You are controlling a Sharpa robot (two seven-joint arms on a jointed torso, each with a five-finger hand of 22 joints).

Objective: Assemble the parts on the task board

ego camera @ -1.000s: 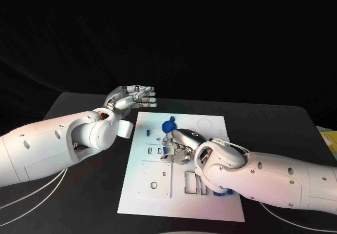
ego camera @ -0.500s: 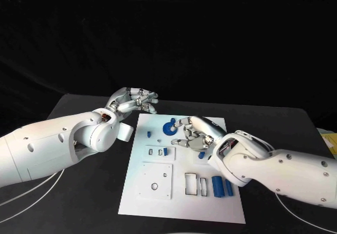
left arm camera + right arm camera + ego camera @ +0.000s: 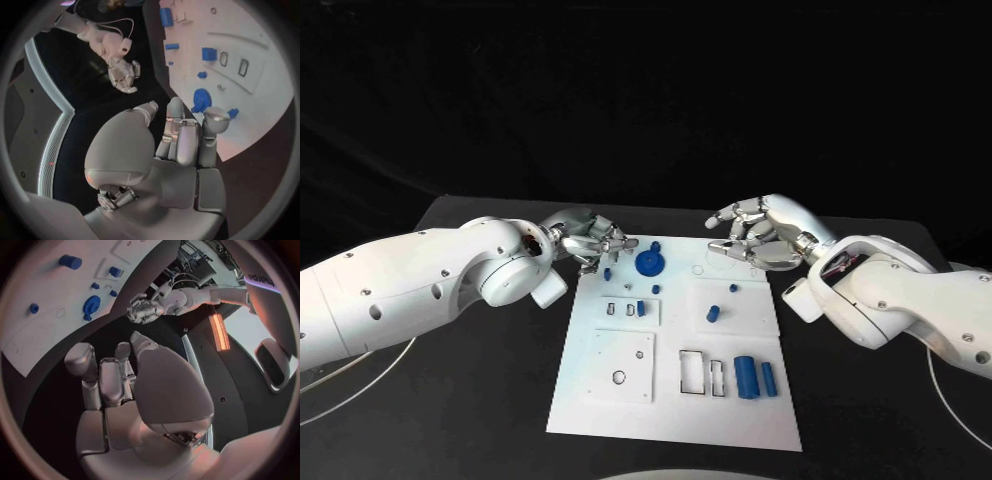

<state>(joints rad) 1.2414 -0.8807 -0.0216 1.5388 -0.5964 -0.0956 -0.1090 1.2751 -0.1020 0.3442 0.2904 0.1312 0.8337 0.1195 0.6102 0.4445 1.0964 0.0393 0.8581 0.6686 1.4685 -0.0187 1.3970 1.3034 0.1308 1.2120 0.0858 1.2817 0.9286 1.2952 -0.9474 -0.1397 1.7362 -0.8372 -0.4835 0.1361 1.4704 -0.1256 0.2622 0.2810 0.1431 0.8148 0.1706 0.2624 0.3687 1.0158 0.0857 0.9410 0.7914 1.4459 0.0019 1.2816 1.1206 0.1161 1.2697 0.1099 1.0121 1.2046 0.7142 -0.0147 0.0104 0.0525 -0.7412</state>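
- Task board (image 3: 625,400): a white plate lying flat on the black tabletop (image 3: 473,420), its near end closest to the robot.
- Two blue cylinders (image 3: 756,377): lying side by side on the board's near right part, just beside two rectangular slots (image 3: 702,372).
- Small blue peg (image 3: 713,313): on the board's right half, farther back.
- Blue round disc (image 3: 649,264): on the far part of the board, near its left edge.
- Left hand (image 3: 590,241): at the board's far left corner, fingers curled inward, nothing visibly held; apart from the disc.
- Right hand (image 3: 762,234): over the board's far right corner, fingers loosely curled and parted, holding nothing.
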